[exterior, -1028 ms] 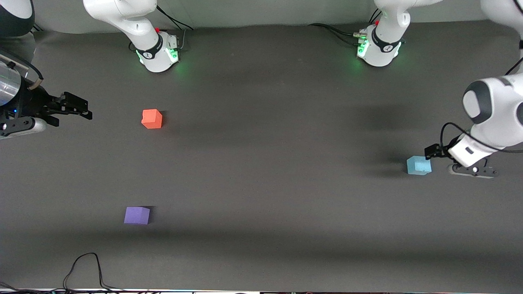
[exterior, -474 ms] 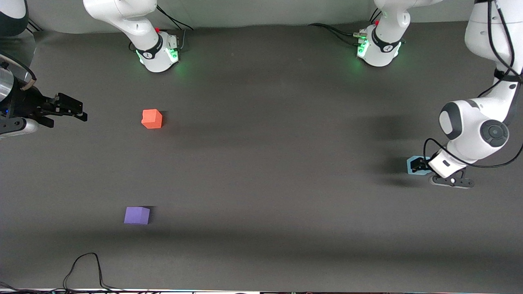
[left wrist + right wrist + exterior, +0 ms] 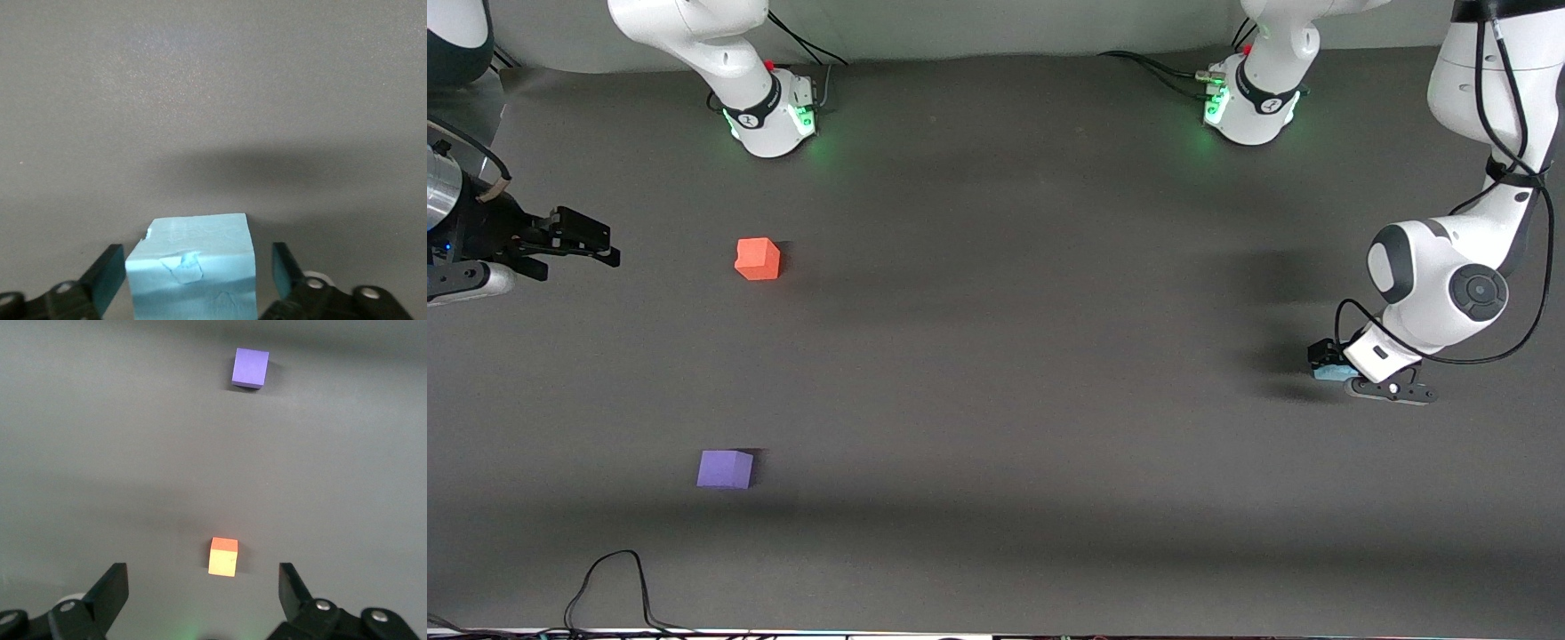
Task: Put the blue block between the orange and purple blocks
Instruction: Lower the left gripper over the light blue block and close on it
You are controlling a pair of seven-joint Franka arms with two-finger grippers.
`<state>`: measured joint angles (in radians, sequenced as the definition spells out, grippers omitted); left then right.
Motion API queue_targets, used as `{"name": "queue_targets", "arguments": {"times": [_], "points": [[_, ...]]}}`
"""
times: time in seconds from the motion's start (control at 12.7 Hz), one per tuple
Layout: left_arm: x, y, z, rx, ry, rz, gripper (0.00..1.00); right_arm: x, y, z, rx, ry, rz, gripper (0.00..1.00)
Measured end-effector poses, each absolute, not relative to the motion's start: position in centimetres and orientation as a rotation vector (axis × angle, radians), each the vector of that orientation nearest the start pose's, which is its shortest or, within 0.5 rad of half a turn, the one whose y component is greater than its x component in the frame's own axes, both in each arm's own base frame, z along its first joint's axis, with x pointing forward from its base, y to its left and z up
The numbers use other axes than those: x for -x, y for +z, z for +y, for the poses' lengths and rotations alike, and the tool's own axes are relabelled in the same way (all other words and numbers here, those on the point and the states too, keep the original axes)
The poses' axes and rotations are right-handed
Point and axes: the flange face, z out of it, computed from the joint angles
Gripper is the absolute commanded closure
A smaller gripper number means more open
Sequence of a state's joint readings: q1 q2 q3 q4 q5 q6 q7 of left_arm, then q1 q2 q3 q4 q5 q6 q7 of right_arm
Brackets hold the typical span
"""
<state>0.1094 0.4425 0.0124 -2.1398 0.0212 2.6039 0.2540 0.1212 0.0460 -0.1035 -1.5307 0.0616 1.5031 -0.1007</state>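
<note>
The left gripper (image 3: 1327, 360) is sitting low over the blue block (image 3: 1332, 372) at the left arm's end of the desk (image 3: 996, 356). From the front view only a thin sliver of light blue is showing under the wrist, so that view is not telling how the fingers stand. The left wrist view is filling that in: the blue block (image 3: 192, 267) is lying between the two dark fingers (image 3: 107, 277), with a slim gap of desk showing on each side, so the jaws are standing wide around the cube and not pressing on it. A small dent is showing on the block's upper face in that view.

The right gripper (image 3: 583, 240) is waiting up in the air at the right arm's end of the desk, its jaws spread wide and holding nothing. The right wrist view is showing both fingers (image 3: 110, 590) far apart, with the orange block (image 3: 223, 557) and the purple block (image 3: 251, 368) lying on the desk between them in the picture, well apart from each other.

In the front view the orange block (image 3: 758, 259) is resting farther from the camera and the purple block (image 3: 725, 469) nearer to it, both toward the right arm's end and well apart from the blue block. A black cable (image 3: 609, 587) is looping along the desk's near edge.
</note>
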Motion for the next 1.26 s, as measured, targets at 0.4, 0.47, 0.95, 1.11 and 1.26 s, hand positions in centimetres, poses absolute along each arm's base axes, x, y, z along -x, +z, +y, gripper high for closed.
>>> {"name": "queue_targets", "arguments": {"times": [0.4, 0.47, 0.95, 1.11, 1.26], "points": [[-56.7, 19.8, 7.0, 3.118, 0.021, 0.235, 0.52, -56.2, 61.1, 1.8, 3.074, 0.113, -0.185, 0.0], [-56.7, 20.2, 7.0, 3.12, 0.039, 0.234, 0.52, -56.2, 61.0, 1.8, 3.074, 0.117, -0.185, 0.0], [-60.6, 31.0, 7.9, 3.127, 0.168, 0.217, 0.52, -56.7, 59.9, 2.0, 3.069, 0.144, -0.184, 0.0], [-61.7, 34.1, 8.1, 3.126, 0.166, 0.213, 0.52, -56.8, 59.9, 1.9, 3.069, 0.145, -0.183, 0.0], [-62.1, 35.4, 8.2, 3.125, 0.159, 0.21, 0.52, -56.8, 59.9, 1.9, 3.069, 0.145, -0.183, 0.0]]}}
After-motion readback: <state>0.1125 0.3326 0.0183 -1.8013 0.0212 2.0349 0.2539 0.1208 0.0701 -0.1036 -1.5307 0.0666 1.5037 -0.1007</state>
